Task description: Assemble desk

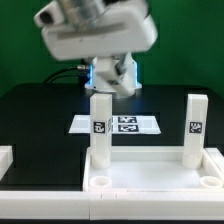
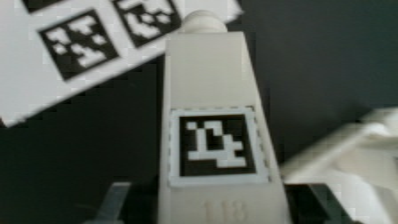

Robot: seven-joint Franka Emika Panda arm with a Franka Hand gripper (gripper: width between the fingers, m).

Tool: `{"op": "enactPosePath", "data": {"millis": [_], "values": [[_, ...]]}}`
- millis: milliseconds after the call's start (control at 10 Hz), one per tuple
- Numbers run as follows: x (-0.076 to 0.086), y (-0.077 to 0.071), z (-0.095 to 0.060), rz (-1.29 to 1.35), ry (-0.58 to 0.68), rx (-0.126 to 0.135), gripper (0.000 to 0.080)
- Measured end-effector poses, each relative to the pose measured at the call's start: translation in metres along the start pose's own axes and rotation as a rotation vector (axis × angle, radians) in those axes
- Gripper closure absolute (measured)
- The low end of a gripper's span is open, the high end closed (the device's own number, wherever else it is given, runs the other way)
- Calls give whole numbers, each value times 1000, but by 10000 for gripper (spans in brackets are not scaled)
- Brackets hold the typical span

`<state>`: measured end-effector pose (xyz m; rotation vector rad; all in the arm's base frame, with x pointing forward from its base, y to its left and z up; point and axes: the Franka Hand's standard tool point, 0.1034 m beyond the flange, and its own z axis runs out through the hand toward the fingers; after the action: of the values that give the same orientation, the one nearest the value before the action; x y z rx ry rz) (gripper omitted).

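The white desk top lies at the front with its rim up. Two white legs stand upright in its far corner sockets, one on the exterior view's left and one on its right, each with a black-and-white tag. My gripper is blurred, above the left leg. In the wrist view a third leg runs up between my fingers. The gripper is closed on that third leg. A corner of the desk top shows beside it.
The marker board lies flat on the black table behind the legs, and it also shows in the wrist view. A white part sits at the exterior view's left edge. The robot base stands at the back.
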<state>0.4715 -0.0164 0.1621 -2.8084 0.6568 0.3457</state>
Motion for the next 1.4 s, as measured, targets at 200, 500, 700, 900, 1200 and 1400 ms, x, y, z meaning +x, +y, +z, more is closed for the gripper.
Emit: {"op": "enactPosePath", "data": {"millis": [200, 500, 700, 900, 1200, 1400], "values": [[2, 3, 4, -1, 167, 7, 514], [31, -16, -13, -36, 391, 15, 514], [66, -38, -30, -108, 551, 2, 514], [65, -35, -26, -110, 623, 0, 514], [81, -54, -30, -215, 607, -43, 514], [106, -100, -42, -274, 610, -45, 514]]}}
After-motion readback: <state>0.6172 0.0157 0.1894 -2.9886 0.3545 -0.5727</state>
